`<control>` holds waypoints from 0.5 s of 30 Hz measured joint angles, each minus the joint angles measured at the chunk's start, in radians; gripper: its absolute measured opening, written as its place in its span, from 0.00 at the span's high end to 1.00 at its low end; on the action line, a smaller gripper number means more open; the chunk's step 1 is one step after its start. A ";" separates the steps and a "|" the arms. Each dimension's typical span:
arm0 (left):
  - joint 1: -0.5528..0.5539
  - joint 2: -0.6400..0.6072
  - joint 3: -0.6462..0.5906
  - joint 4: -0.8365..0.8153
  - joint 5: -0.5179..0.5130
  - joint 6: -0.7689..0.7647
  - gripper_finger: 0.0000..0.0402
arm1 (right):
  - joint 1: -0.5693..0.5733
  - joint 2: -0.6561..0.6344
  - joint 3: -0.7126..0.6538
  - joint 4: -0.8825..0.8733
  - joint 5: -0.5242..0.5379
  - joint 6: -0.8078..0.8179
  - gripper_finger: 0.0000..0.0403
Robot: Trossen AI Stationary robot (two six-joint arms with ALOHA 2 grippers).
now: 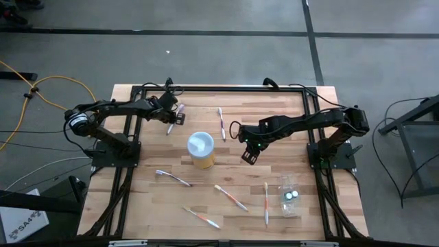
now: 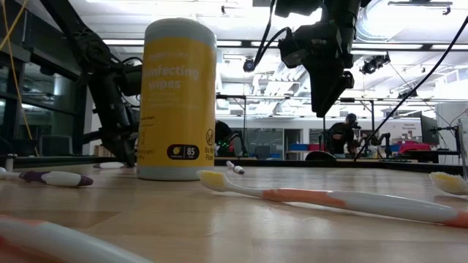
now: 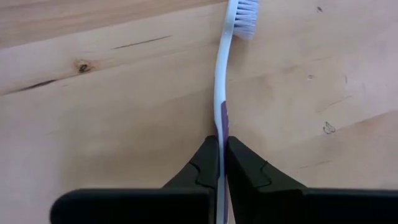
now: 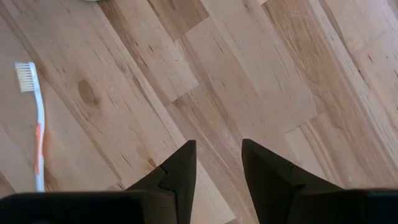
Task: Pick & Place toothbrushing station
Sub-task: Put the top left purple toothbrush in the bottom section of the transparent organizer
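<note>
My left gripper (image 1: 180, 114) is at the table's far left, shut on a white and purple toothbrush (image 3: 222, 93). My right gripper (image 1: 248, 155) hangs open and empty above the table's middle, right of a yellow wipes canister (image 1: 201, 149); its wrist view (image 4: 217, 158) shows bare wood below it. A clear holder cup (image 1: 289, 195) with two teal-capped bottles lies near the right front. Other toothbrushes lie flat on the table: one at the far middle (image 1: 221, 123), a purple one (image 1: 173, 178), and three orange ones (image 1: 231, 197), (image 1: 201, 217), (image 1: 266, 202). My left gripper pinches the toothbrush's handle at its purple part (image 3: 222, 124) between its two fingers, one on each long side. The fingers come from above, pointing down. The bristle head (image 3: 244, 15) reaches out beyond the fingertips. Whether the brush rests on the wood or is just off it, I cannot tell.
The yellow canister (image 2: 179, 98) stands upright at the table's middle, between the two arms. An orange toothbrush (image 4: 37, 124) lies near my right gripper. A black frame (image 1: 219, 89) runs along the table's far edge and both sides.
</note>
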 joint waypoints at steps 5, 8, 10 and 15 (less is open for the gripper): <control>0.000 -0.040 -0.003 0.027 0.020 0.037 0.99 | 0.000 0.000 0.000 0.000 0.000 0.000 0.70; -0.001 -0.084 -0.005 0.032 0.048 0.060 0.99 | 0.000 0.000 0.000 0.000 0.000 0.000 0.70; -0.002 -0.111 -0.007 0.033 0.096 0.074 0.99 | 0.000 0.000 0.000 0.000 0.000 0.000 0.70; -0.006 -0.165 -0.006 0.049 0.144 0.092 0.99 | 0.000 0.000 0.000 0.000 0.000 0.000 0.70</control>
